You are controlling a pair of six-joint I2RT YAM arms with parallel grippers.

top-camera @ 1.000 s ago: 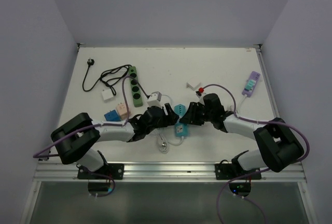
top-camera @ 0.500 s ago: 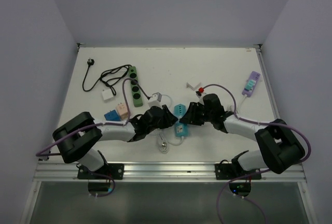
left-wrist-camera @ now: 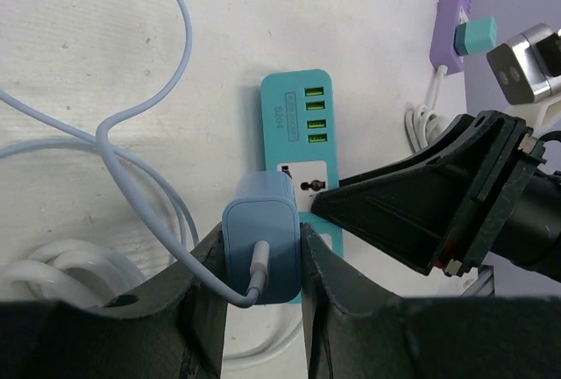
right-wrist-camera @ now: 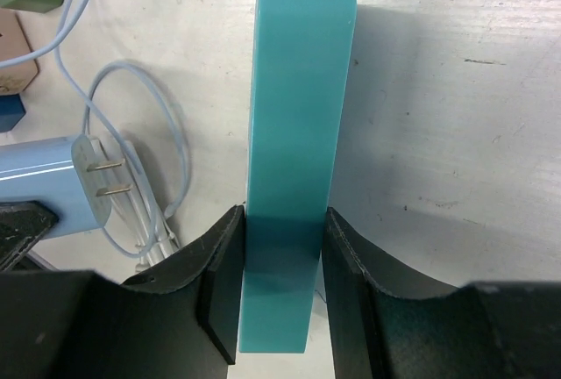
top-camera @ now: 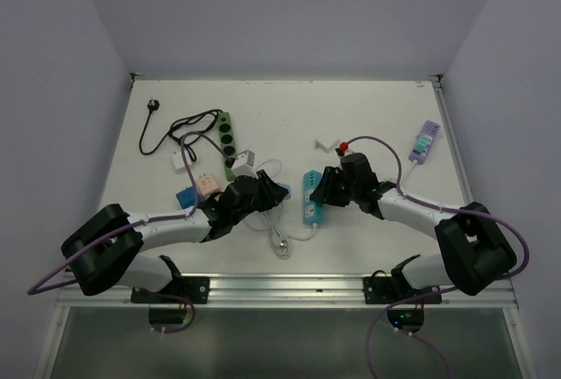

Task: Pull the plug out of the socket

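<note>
A pale blue plug (left-wrist-camera: 260, 252) with a thin cable sits clamped between my left gripper's (left-wrist-camera: 260, 261) fingers, so that gripper is shut on it. In the right wrist view the plug (right-wrist-camera: 53, 190) hangs to the left with its two metal prongs bare, clear of the teal socket strip (right-wrist-camera: 298, 89). My right gripper (right-wrist-camera: 280, 261) is shut on the middle of that strip, which stands on its side. From above, the left gripper (top-camera: 272, 193) and right gripper (top-camera: 324, 188) face each other, with the socket strip (top-camera: 311, 205) between them.
A green power strip (top-camera: 227, 140) and a black cable (top-camera: 180, 125) lie at the back left. Pink (top-camera: 207, 184) and blue (top-camera: 187, 196) adapters sit by the left arm. A white cable coil (top-camera: 279, 240) lies near the front. A purple strip (top-camera: 424, 142) is at the far right.
My left gripper has shut on the plug and drawn back to the left. The plug has come out of the teal strip, which has turned and shifted away with my right gripper.
</note>
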